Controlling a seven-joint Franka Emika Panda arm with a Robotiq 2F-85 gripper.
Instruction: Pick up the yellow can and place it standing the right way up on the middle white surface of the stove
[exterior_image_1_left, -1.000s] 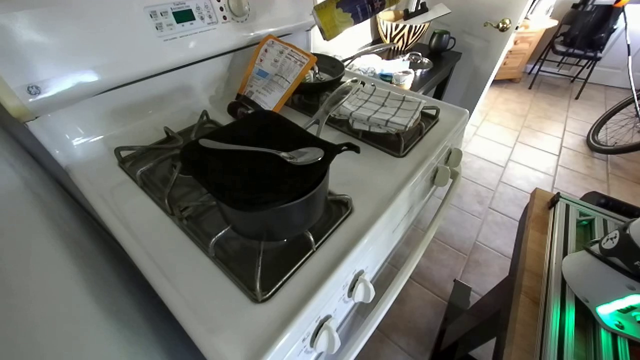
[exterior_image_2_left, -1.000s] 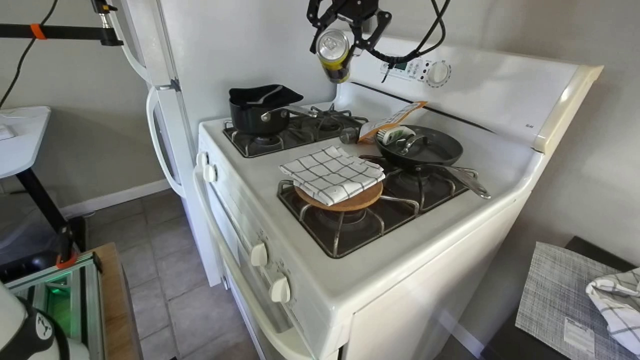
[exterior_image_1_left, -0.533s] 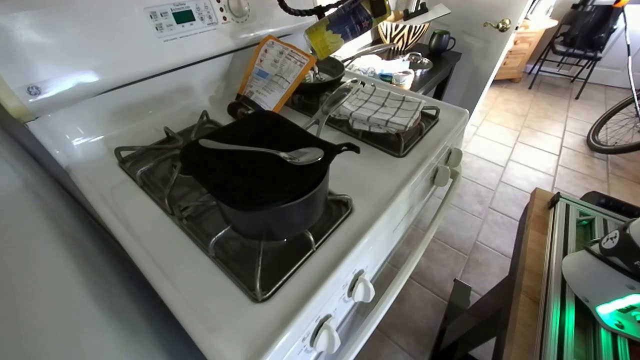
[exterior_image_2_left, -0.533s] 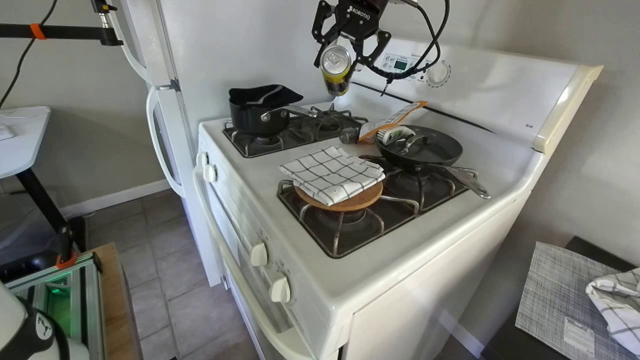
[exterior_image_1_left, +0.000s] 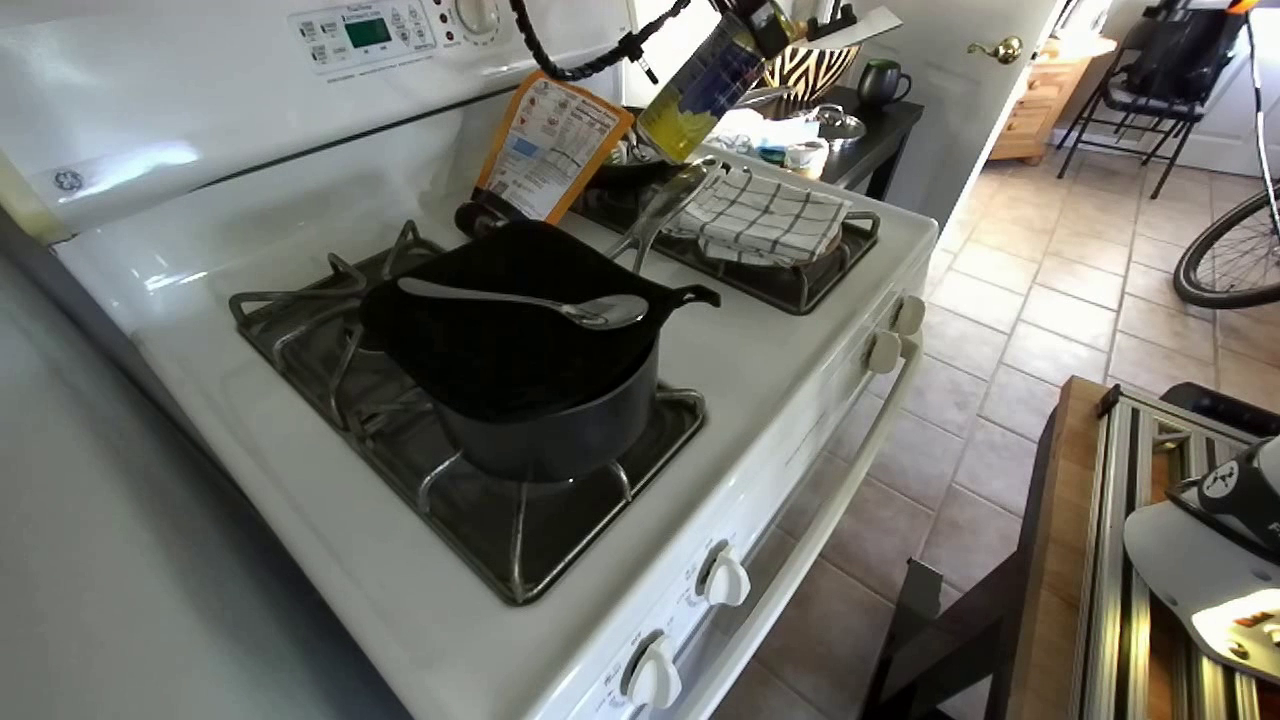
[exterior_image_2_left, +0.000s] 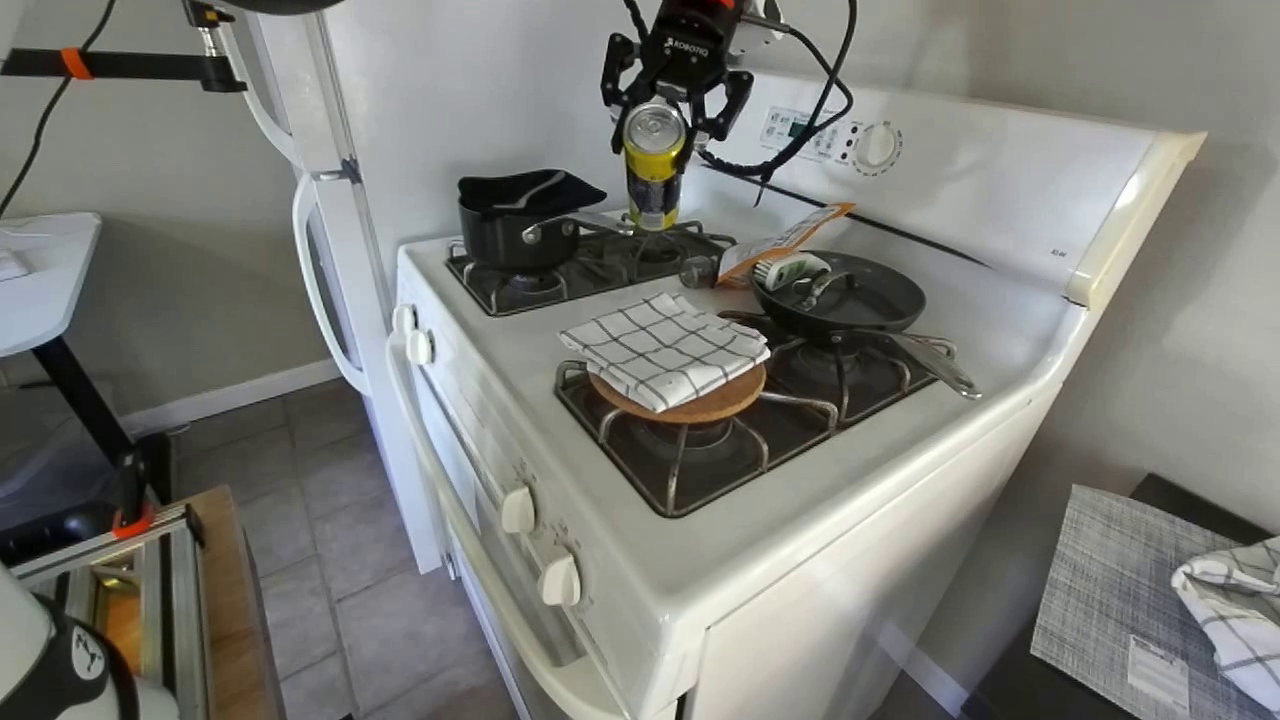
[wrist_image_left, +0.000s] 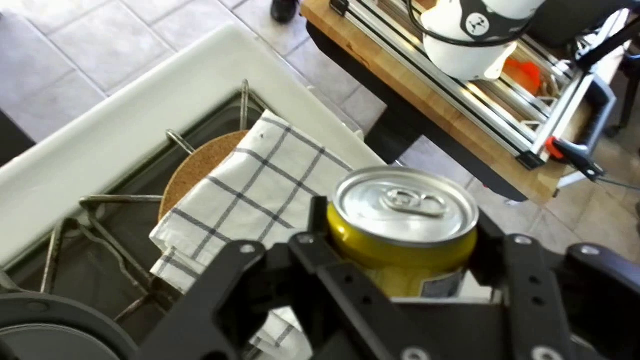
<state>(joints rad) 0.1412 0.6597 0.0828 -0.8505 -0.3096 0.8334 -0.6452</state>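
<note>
The yellow can (exterior_image_2_left: 655, 170) has a dark blue band and a silver lid with a pull tab. My gripper (exterior_image_2_left: 655, 135) is shut on it near its lid end and holds it in the air above the stove (exterior_image_2_left: 800, 600). In the wrist view the can (wrist_image_left: 405, 220) sits between both fingers, lid up. In an exterior view the can (exterior_image_1_left: 695, 100) is tilted, its lower end pointing down-left, and its lid end is covered by the gripper (exterior_image_1_left: 765, 25). The middle white surface (exterior_image_1_left: 735, 335) is the glossy strip between the two black grates; it also shows in an exterior view (exterior_image_2_left: 520, 335).
A black pot (exterior_image_2_left: 510, 240) stands on a grate beside the strip, with a spoon (exterior_image_1_left: 605, 312) on top and its handle over the strip. A checked cloth (exterior_image_2_left: 665, 350) lies on a cork mat. A black pan (exterior_image_2_left: 870, 290) and orange pouch (exterior_image_1_left: 555, 145) are behind.
My gripper has come down with the can. The can has turned toward upright but still tilts. The light at the robot base has changed from green to yellow-white.
</note>
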